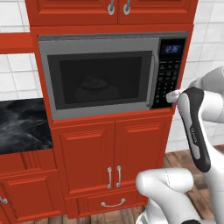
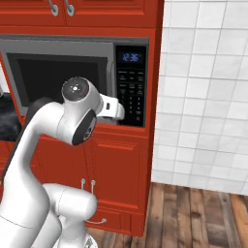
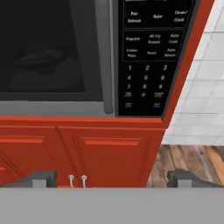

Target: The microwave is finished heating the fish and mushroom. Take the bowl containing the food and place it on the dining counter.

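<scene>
Red cabinets (image 1: 96,153) frame the scene. Before them the claw (image 3: 111,177) is held wide apart and empty, near the microwave (image 1: 100,74) keypad (image 3: 148,65). Behind the shut dark door, the bowl (image 1: 92,84) is dimly seen.

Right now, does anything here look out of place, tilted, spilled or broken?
Nothing stands out. The microwave door is shut and straight, the bowl sits upright inside behind the dark glass, and the red cabinet doors below are closed. The open gripper is near the keypad.
</scene>
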